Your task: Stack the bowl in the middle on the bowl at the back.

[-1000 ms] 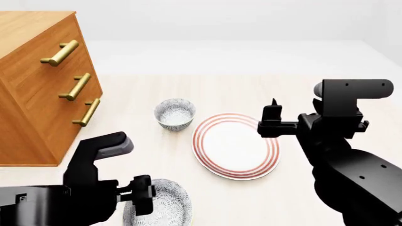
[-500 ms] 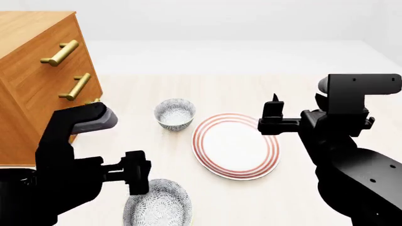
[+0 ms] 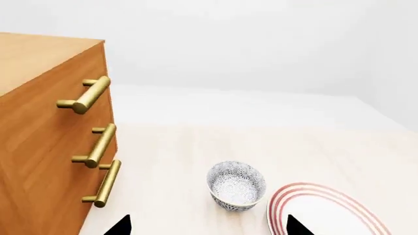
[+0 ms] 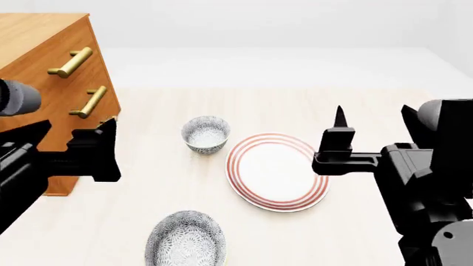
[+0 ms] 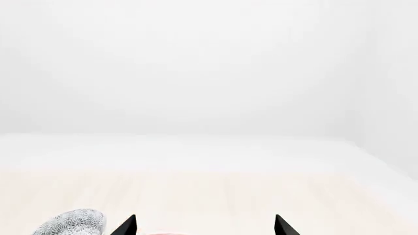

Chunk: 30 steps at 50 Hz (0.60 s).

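The bowl at the back (image 4: 205, 134) is a small white bowl with a grey-blue floral pattern, standing upright left of the plate; it also shows as the patterned bowl (image 3: 236, 185) and as a bowl edge (image 5: 70, 223). The bowl in the middle (image 4: 185, 239) stands nearer, at the head view's lower edge, with nothing over it. My left gripper (image 4: 99, 148) (image 3: 209, 229) hangs open and empty left of both bowls, beside the cabinet. Over the plate's right rim my right gripper (image 4: 337, 148) (image 5: 204, 229) is open and empty.
A flat red-ringed plate (image 4: 277, 170) lies between the arms. A wooden cabinet (image 4: 44, 83) with three brass handles stands at the left, close to my left arm. The light wooden table (image 4: 244, 105) runs back to a white wall.
My left arm has risen and swung left, away from above the near bowl toward the cabinet. The right gripper has shifted slightly right. Neither bowl has moved.
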{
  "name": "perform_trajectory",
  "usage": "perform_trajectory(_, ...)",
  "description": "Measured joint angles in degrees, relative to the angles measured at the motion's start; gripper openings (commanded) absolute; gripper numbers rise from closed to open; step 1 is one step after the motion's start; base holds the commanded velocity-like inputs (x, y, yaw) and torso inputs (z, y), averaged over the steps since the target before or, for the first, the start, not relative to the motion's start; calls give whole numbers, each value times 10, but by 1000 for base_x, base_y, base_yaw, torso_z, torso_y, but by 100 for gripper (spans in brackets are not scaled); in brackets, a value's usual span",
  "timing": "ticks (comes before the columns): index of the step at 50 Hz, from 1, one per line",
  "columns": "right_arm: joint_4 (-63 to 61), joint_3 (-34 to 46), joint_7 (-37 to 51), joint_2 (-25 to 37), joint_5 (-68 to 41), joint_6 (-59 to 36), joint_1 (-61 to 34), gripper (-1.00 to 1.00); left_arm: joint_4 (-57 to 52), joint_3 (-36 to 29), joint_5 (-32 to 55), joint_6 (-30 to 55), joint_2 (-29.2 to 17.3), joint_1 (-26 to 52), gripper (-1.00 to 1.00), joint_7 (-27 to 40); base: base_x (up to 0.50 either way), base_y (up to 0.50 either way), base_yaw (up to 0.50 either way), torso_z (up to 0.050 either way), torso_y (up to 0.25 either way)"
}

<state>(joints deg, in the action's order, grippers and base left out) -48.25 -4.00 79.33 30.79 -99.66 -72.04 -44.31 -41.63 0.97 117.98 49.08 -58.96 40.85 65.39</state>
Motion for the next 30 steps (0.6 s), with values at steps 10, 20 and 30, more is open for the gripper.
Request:
perform_trajectory(10, -74, 61, 67, 115, -66, 145, 10, 100, -50, 174, 18, 7, -24, -114, 100, -8, 0, 0, 0, 0, 0)
perform_trajectory(20, -101, -51, 92, 170, -173, 152, 53, 100, -76, 336, 76, 33, -35, -199, 100, 2, 0, 0, 0, 0, 0)
perform_trajectory(30, -112, -143, 101, 202, -242, 149, 88, 100, -81, 410, 107, 42, -44, -232, 100, 12, 0, 0, 0, 0, 0)
